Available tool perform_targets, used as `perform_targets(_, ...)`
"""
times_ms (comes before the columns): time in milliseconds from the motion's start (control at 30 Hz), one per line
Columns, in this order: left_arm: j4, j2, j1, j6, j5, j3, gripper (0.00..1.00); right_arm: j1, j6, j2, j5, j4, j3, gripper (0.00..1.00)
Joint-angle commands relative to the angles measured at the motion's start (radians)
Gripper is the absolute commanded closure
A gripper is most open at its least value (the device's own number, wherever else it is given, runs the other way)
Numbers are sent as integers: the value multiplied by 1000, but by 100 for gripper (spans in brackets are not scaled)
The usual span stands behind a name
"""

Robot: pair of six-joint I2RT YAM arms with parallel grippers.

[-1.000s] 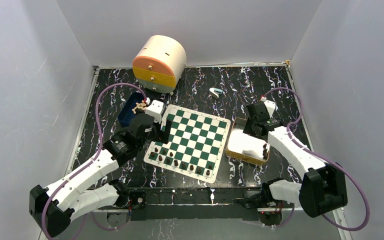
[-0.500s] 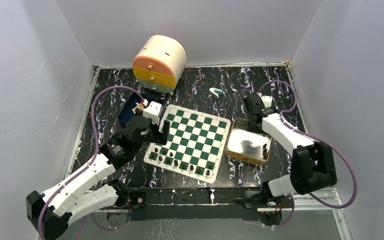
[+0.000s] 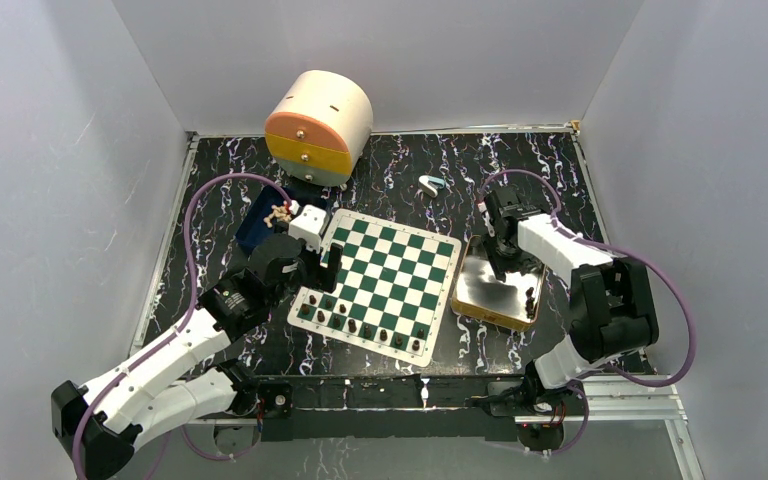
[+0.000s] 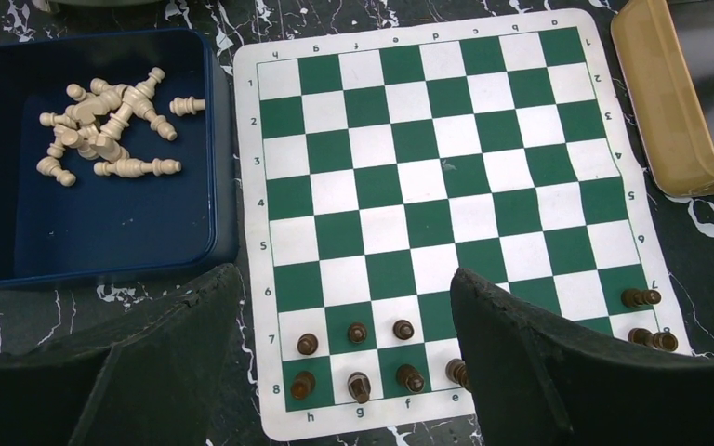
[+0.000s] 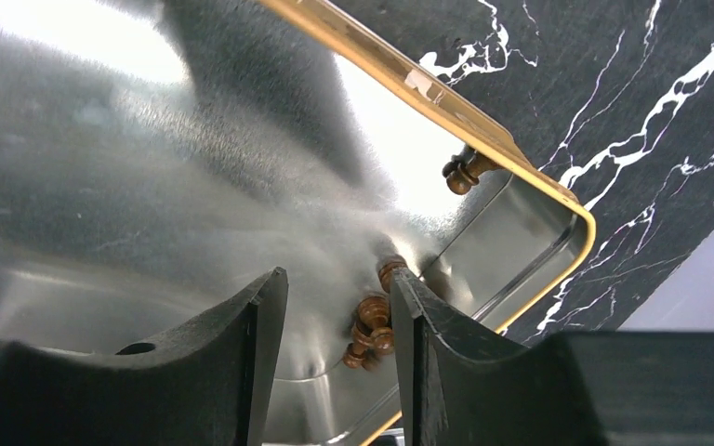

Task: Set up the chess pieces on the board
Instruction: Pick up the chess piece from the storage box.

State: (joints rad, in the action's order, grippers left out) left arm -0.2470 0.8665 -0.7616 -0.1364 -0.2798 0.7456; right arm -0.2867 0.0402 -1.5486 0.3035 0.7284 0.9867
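The green and white board (image 3: 390, 270) lies in the middle of the table and fills the left wrist view (image 4: 428, 186). Several dark brown pieces (image 3: 360, 325) stand on its two nearest rows (image 4: 357, 332). Pale beige pieces (image 4: 102, 121) lie heaped in a blue tray (image 3: 258, 228). More dark pieces (image 5: 369, 334) lie in a corner of a gold-rimmed tin (image 3: 488, 292). My left gripper (image 4: 344, 353) is open and empty above the board's near left corner (image 3: 326, 268). My right gripper (image 5: 335, 321) is half open and empty inside the tin (image 3: 501, 262), just short of those pieces.
A round cream, orange and yellow drawer box (image 3: 318, 125) stands at the back. A small white and teal object (image 3: 430, 184) lies behind the board. One dark piece (image 5: 463, 171) lies against the tin's far wall. White walls enclose the table.
My right arm has turned its wrist and its gripper has come down over the tin. My left arm has shifted only slightly.
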Motion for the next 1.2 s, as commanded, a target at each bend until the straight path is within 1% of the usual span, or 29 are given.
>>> perform_targets(0,1,-16,-4,12,-21,-3,20,15,173,49,-42,-3,-15,48)
perform_targets(167,-2,-11,-5,15,-26,-4,20,48,222,36,26,-2,-40,53)
perform_targets(333,-1,-7,-7,15,-27,-3,20,81,244,44,-7,36,-24,54)
perform_targets(467,-6,4,-8,17,-35,-3,20,83,249,29,-26,58,-25,55)
perform_targets(600,-7,10,-7,14,-34,-2,20,86,255,34,13,33,-47,55)
perform_targets(1033,-4,20,-7,17,-29,-2,21,89,275,1,51,32,-51,62)
perform_targets(1167,-4,21,-8,17,-27,-2,21,90,276,-8,45,35,-53,62)
